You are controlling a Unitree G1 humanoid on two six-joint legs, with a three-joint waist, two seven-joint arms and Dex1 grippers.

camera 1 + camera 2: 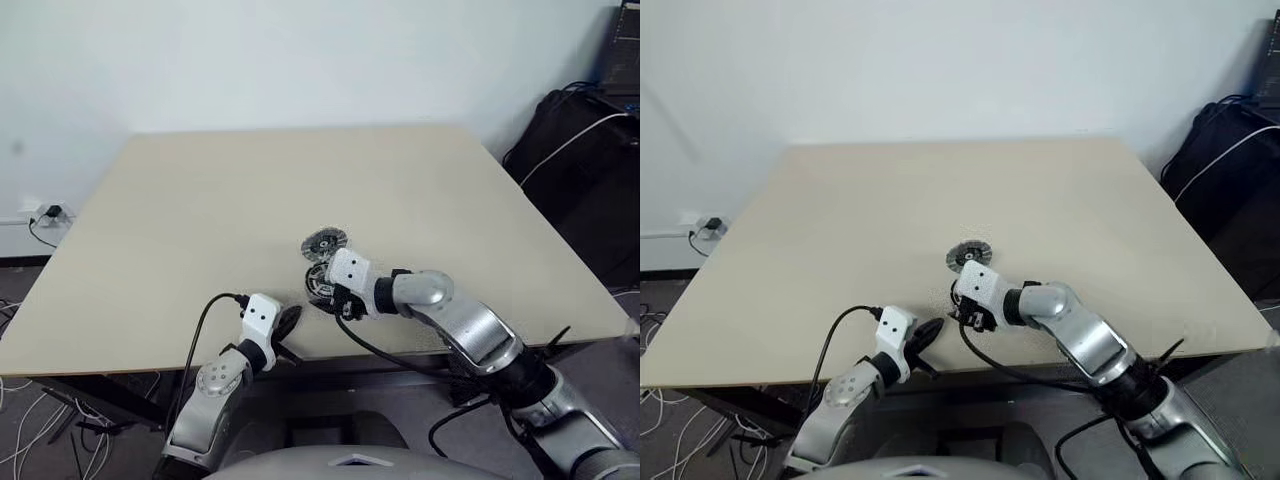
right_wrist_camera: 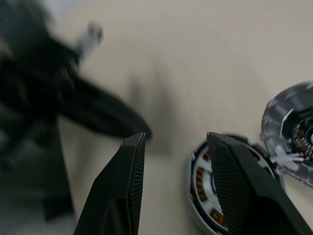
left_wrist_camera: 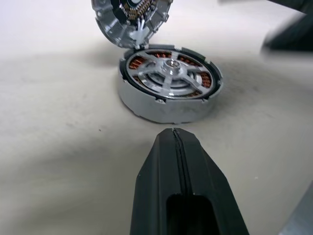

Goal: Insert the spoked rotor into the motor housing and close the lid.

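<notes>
The motor housing (image 3: 168,85), a round silver part with copper-orange windings, lies on the table near its front edge. The spoked rotor (image 3: 171,73) sits inside it, hub up. Just behind it lies the lid (image 1: 323,242), a grey ribbed disc with a dark centre, also seen in the right wrist view as the lid (image 2: 293,132). My right gripper (image 2: 177,139) is open over the near side of the housing (image 2: 203,191), nothing between its fingers. My left gripper (image 3: 173,134) is shut and empty, pointing at the housing from a short way off at the table's front edge.
The beige table (image 1: 300,180) stretches far behind the parts. Its front edge (image 1: 120,365) runs just under both grippers. A black bag (image 1: 580,170) with a white cable stands off the table's right side. A wall socket with cables (image 1: 45,213) is at the far left.
</notes>
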